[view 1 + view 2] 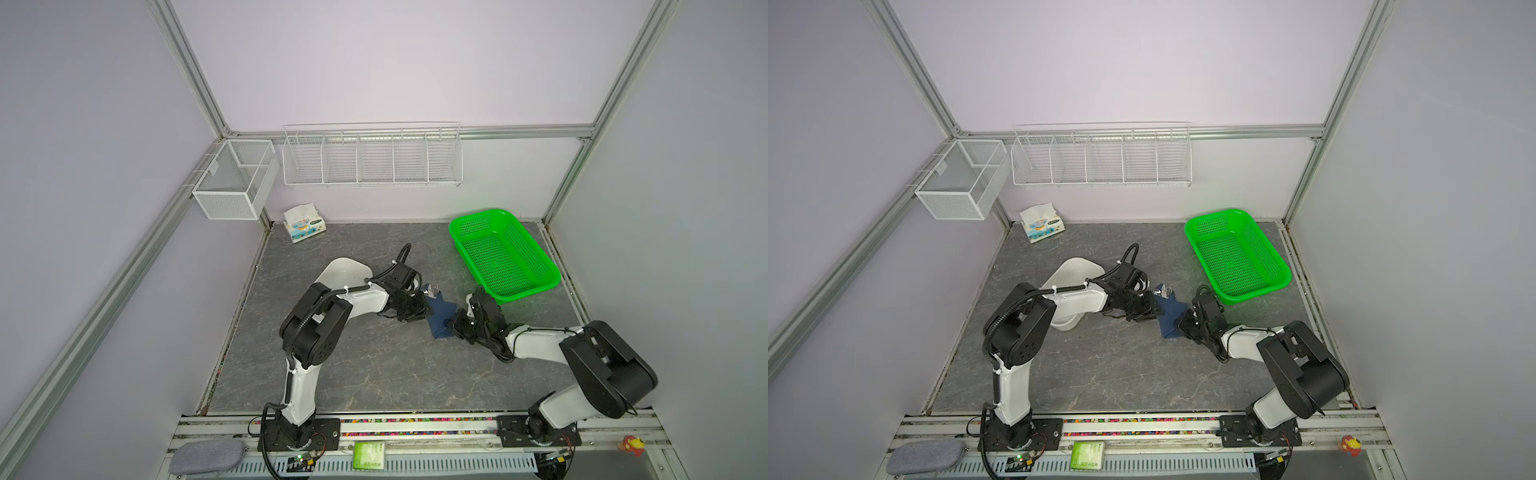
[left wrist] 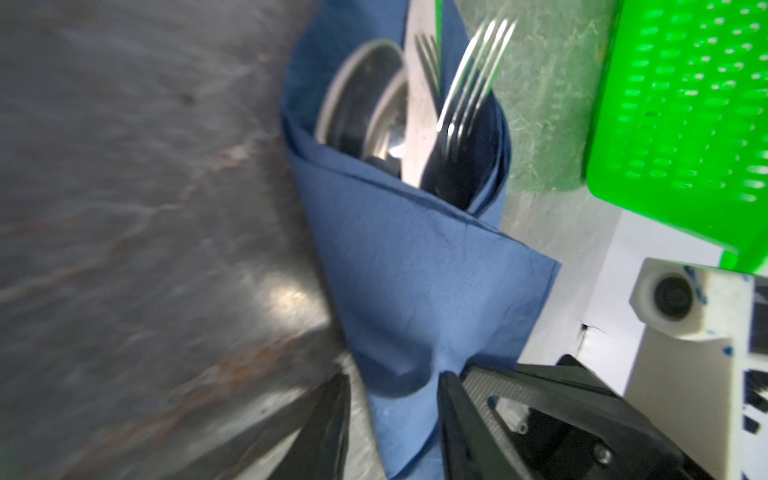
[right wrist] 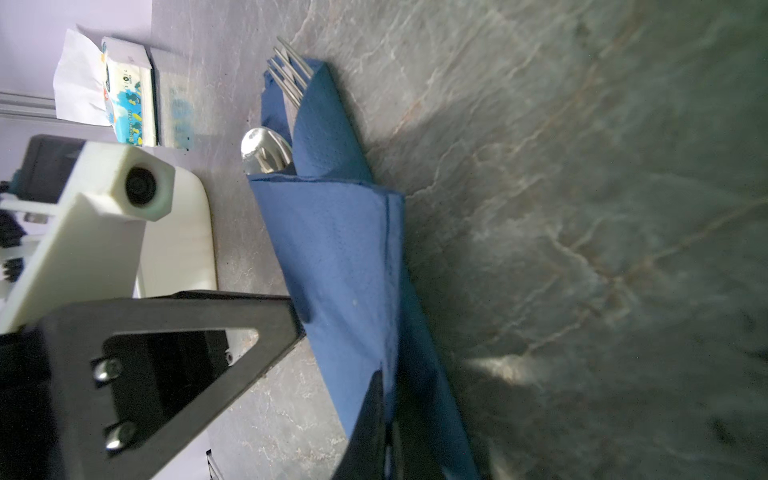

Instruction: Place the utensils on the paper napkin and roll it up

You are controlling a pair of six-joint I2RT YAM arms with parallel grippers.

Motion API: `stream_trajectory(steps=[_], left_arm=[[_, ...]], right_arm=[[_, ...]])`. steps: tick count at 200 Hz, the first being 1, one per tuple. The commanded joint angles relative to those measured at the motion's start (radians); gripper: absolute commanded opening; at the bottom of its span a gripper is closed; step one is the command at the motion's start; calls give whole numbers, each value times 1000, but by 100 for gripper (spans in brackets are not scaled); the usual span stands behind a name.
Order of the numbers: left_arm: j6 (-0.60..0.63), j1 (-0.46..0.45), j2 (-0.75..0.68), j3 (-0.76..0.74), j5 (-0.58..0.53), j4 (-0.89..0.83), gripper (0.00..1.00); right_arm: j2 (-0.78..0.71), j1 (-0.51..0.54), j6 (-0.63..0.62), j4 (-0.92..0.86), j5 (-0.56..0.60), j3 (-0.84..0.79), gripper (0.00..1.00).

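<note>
tucking the loose napkin (image 3: 345, 257) edge needs the right claw (image 3: 386, 407) pinching it taut and the left claw (image 2: 395, 378) open at the napkin's left edge

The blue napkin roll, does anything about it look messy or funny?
A little. The paper napkin is rolled loosely and unevenly: one corner sticks out sideways. The fork and spoon poke out of its open end. Nothing looks spilled or broken.
</note>
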Motion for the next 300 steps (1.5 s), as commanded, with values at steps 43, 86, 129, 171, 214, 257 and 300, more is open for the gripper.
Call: stream_trajectory(steps=[43, 86, 129, 171, 214, 257, 300], left_arm=[[54, -21, -54, 45, 43, -19, 20], [26, -64, 30, 104, 123, 14, 14], [22, -74, 69, 100, 103, 8, 12], [30, -74, 85, 78, 98, 9, 10], [49, -74, 103, 63, 87, -10, 7], [63, -77, 113, 64, 82, -13, 5], [68, -77, 112, 73, 77, -22, 5]], right_arm=[[-20, -11, 12, -79, 35, -21, 7], [-23, -11, 8, -80, 32, -20, 7], [-22, -11, 7, -83, 29, -19, 7], [-24, -11, 8, -76, 29, -18, 8], [-40, -11, -5, -86, 27, -7, 9], [-48, -12, -19, -108, 30, 16, 13], [-94, -36, -43, -174, 55, 41, 28]])
